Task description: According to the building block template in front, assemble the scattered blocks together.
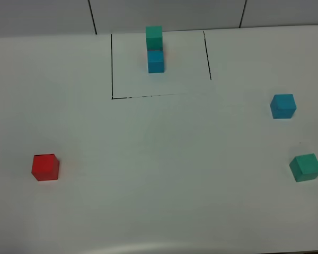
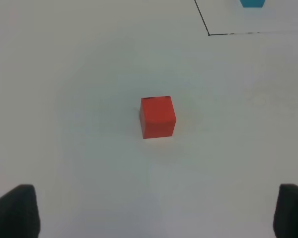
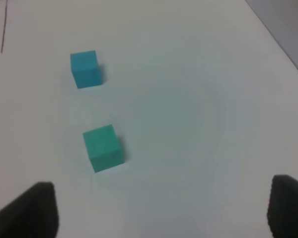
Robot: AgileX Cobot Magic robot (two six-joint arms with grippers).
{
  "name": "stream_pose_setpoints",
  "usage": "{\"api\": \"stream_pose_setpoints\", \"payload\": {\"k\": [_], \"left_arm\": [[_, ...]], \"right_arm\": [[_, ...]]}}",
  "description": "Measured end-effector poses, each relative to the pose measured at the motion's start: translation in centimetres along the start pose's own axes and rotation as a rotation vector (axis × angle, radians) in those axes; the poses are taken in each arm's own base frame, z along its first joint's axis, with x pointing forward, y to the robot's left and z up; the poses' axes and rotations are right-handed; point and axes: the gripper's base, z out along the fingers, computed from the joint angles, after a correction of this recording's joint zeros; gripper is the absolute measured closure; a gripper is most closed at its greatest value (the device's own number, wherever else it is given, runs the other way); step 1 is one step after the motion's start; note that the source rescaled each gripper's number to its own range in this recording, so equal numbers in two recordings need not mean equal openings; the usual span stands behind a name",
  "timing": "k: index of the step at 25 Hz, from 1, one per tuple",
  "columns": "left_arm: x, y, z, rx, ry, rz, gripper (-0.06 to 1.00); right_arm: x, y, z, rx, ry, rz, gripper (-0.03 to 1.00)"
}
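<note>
L gripper [image 2: 154, 214] spread wide nr red cube [image 2: 158, 117]; R gripper [image 3: 159, 208] spread, prob. empty, nr teal-green cube [image 3: 103, 148].

A matte white table [image 1: 148, 159] fills nearly the whole scene. Beyond the table's far edge stand flat grey panels [image 1: 169, 13], split by narrow dark seams [image 1: 93, 18]. Off the table's right edge lies a plain grey surface [image 3: 288, 29], too blurred to identify. Light on the table is soft and even, leaving only faint shadows.

Black claw fingers [image 2: 12, 210] (blunt, rounded)
</note>
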Motion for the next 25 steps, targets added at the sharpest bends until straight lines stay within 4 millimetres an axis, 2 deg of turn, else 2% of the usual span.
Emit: {"api": "stream_pose_setpoints", "payload": {"k": [8,25], "left_arm": [[0.0,0.0,0.0,0.0,0.0,0.0,-0.02],[0.0,0.0,0.0,0.0,0.0,0.0,0.22]], "right_arm": [[0.0,0.0,0.0,0.0,0.0,0.0,0.18],[0.0,0.0,0.0,0.0,0.0,0.001,0.18]]}}
